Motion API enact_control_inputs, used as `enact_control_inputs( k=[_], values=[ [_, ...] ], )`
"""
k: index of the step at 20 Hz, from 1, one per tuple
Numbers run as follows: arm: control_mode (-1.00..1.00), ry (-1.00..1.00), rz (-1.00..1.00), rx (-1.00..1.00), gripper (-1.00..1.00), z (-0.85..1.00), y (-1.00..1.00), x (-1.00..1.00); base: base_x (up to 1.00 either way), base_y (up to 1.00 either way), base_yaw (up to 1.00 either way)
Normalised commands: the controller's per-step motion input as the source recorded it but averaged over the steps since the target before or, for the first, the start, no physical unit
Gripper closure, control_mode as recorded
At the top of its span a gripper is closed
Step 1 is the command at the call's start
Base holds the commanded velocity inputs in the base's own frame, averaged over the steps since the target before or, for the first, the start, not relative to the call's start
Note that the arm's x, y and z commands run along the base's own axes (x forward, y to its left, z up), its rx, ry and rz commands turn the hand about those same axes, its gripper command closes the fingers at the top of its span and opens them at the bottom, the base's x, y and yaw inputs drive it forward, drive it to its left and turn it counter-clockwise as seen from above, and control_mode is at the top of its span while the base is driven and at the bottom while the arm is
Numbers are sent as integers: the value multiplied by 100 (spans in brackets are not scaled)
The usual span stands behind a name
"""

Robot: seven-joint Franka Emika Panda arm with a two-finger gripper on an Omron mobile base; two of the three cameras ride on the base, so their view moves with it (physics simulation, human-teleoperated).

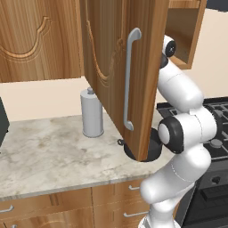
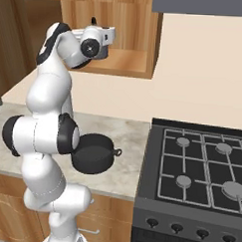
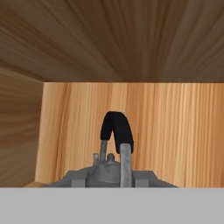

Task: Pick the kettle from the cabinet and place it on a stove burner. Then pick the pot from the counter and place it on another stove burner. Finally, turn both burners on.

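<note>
The kettle [image 3: 109, 168] sits inside the open cabinet [image 2: 125, 63], its arched black handle upright; the jaws [image 2: 99, 42] reach in at it, their state impossible to tell; the pot [image 2: 94, 152] rests on the tabletop [image 1: 49, 151] beside the stove [image 2: 200, 166].

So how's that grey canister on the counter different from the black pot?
The canister is tall, narrow and light grey with a small cap on top; the pot is low, wide and black with a loop side handle. The canister stands back by the wall, the pot nearer the stove. Both rest on the counter.
</note>
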Motion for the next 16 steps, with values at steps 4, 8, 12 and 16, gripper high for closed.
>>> enact_control_inputs(
  k=[4,8,12,16],
  values=[
    [-100,0,0,0,100,-1,0,0,0,0,0],
    [-100,0,0,0,100,0,0,0,0,0,0],
    [-100,0,0,0,100,0,0,0,0,0,0],
    [-100,0,0,0,100,0,0,-7,0,0,0]
  ],
)
